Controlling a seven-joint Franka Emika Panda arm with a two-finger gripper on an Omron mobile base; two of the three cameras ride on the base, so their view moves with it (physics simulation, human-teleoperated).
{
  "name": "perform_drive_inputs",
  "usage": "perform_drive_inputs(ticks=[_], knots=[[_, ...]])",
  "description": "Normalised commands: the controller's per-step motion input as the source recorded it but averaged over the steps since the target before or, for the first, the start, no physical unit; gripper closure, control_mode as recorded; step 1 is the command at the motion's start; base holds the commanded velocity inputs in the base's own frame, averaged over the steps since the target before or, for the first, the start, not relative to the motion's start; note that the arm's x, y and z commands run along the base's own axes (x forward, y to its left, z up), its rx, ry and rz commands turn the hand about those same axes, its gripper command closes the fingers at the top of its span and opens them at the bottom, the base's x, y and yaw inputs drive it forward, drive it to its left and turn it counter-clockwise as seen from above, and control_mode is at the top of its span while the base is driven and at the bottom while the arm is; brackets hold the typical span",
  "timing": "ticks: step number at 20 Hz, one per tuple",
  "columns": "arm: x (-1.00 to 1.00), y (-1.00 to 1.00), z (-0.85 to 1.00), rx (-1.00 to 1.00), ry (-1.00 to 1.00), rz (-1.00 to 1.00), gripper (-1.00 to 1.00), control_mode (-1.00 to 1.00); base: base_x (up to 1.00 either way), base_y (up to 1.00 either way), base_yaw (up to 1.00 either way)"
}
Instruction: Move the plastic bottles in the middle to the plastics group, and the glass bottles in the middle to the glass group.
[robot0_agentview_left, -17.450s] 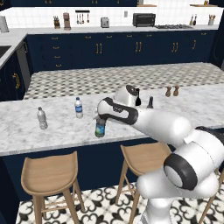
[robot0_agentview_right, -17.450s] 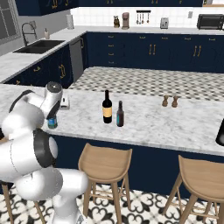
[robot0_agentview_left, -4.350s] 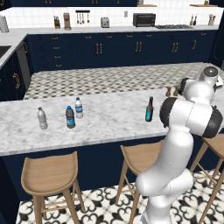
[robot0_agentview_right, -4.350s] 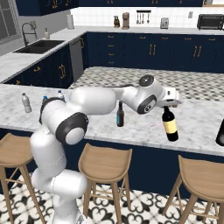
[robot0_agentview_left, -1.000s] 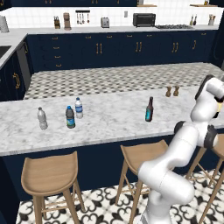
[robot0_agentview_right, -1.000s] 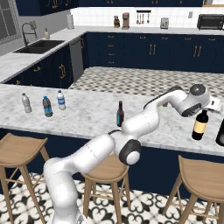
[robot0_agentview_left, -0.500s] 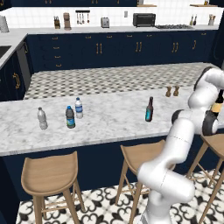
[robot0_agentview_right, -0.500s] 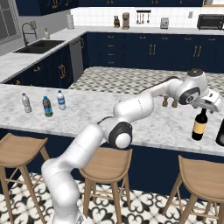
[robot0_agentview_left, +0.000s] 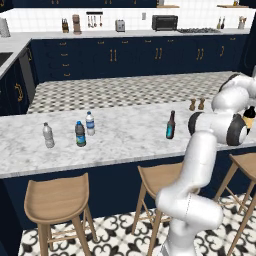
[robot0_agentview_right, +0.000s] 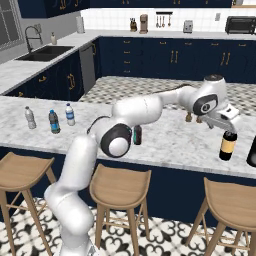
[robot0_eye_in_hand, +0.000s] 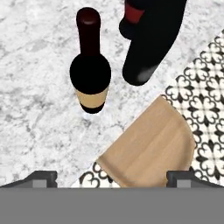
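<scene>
The black wine-style bottle (robot0_agentview_right: 228, 143) with a tan label stands upright near the counter's right end. In the hand view I see it (robot0_eye_in_hand: 90, 74) from above. My gripper (robot0_agentview_right: 229, 126) hovers to the near-edge side of its neck, open and holding nothing, its fingertips (robot0_eye_in_hand: 42, 177) spread wide. The slim brown long-necked bottle (robot0_agentview_left: 171, 125) stands mid-counter, apart from the arm. The dark plastic bottle (robot0_agentview_left: 80, 134) with a blue label stands between the two clear water bottles (robot0_agentview_left: 48, 135) (robot0_agentview_left: 90, 123) at the left. The two tiny brown bottles (robot0_agentview_left: 192, 105) stand at the counter's far edge.
A large black bottle stands close beside the wine bottle, at the right edge of the right base view (robot0_agentview_right: 252, 150). Wooden stools (robot0_eye_in_hand: 153, 144) line the counter's near side. The counter edge (robot0_agentview_right: 165, 162) runs just in front of the wine bottle.
The hand has drawn up and slightly left from the wine bottle's neck. The wine bottle stands where it was set down, free of the fingers.
</scene>
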Motion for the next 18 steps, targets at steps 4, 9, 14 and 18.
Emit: perform_drive_inputs(ticks=[4, 9, 14, 18], knots=[[-0.69, 0.68, -0.05, 0.04, 0.0, 0.02, -1.0, -1.0, 0.0, 0.0, 0.0], [-0.23, 0.84, 0.1, -0.02, -0.01, 0.24, -1.0, -1.0, 0.0, 0.0, 0.0], [0.0, 0.88, 0.19, -0.02, 0.0, 0.4, -1.0, -1.0, 0.0, 0.0, 0.0], [0.02, 0.86, 0.14, 0.0, 0.0, 0.46, -1.0, -1.0, 0.0, 0.0, 0.0]])
